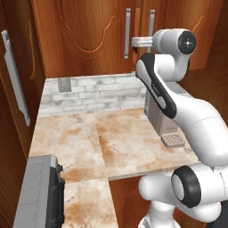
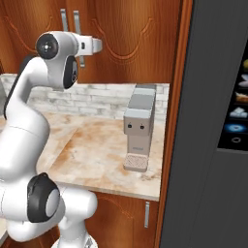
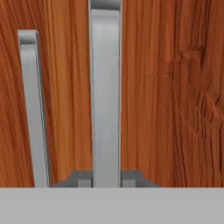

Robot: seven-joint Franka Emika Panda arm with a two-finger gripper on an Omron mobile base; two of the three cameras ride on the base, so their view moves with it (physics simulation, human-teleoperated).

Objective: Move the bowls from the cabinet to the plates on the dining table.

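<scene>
End effector (image 3: 106, 178) clamped on the right-hand bar handle (image 3: 105, 96) of the cabinet (image 1: 89, 35), one finger on each side, likely to pull that door open. Second handle (image 3: 33, 109) just beside, untouched. Right-hand door only slightly ajar, so the bowls presumably inside, unseen. Coffee machine (image 2: 138, 131) standing on the tabletop (image 1: 111, 142) below.

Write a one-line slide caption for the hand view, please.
Close-up from the robot's hand: its gripper closed on one long silver bar handle of the slightly open wooden cabinet, the neighbouring handle alongside.
</scene>
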